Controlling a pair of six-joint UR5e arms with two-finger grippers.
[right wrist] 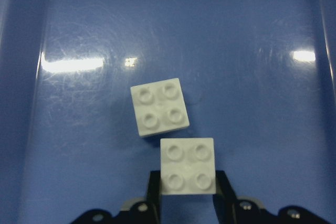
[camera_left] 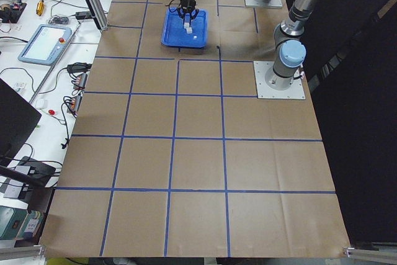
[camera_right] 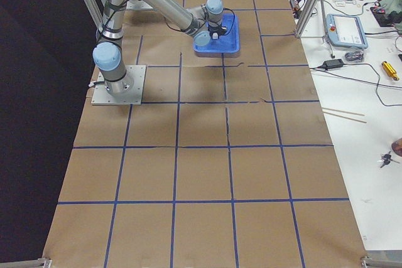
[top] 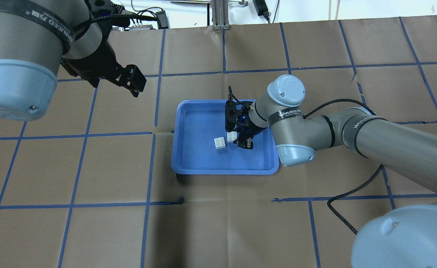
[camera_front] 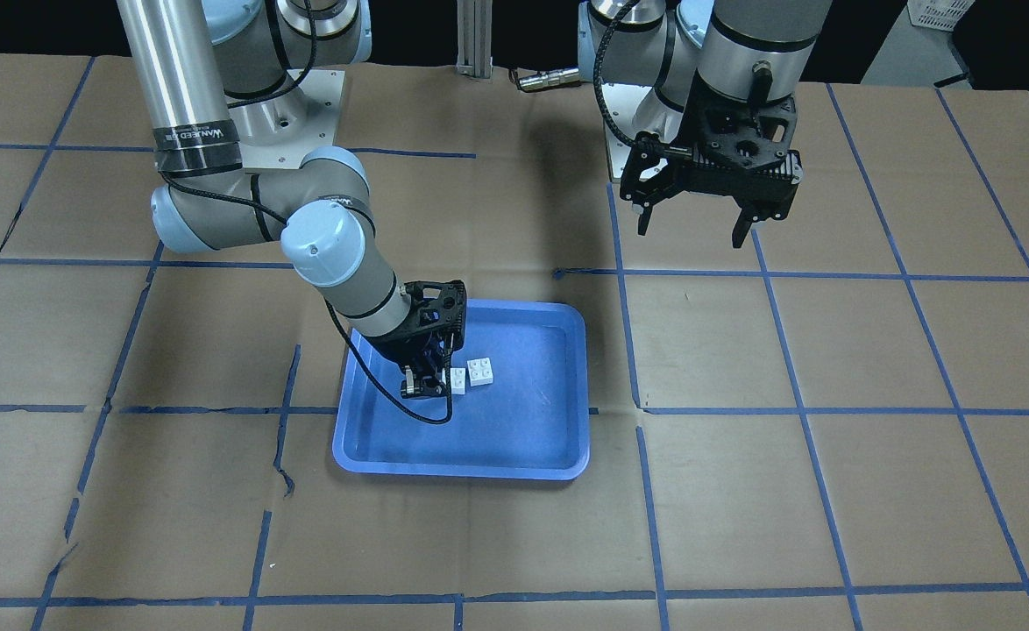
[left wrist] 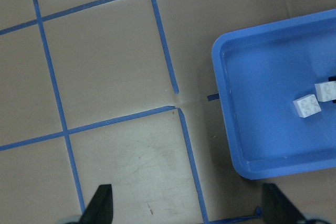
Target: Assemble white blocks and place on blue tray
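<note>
**Right pincer pinching one white block inside the blue tray, left pincer spread and waiting**

From my remote station I saw the blue tray (camera_front: pixel 514 421) lying flat on the brown paper near the middle of the tabletop, well clear of every edge. Both white blocks were inside it, studs up.

The right gripper (right wrist: pixel 188 187) reached down into the tray, its fingers (right wrist: pixel 154 190) pressed against opposite sides of the first white block (right wrist: pixel 188 165), pinching it. I could not tell whether that block rested on the tray floor or was raised off it.

The second white block (right wrist: pixel 159 107) sat free on the tray floor just beside the pinched one, turned slightly askew to it. Their nearest corners were very close, and I could not tell if they touched.

The left gripper (camera_front: pixel 691 230) hung above bare paper, about midway between the robot's edge and the far edge of the tabletop and well apart from the tray. Its two fingers were spread wide with nothing between them.
</note>
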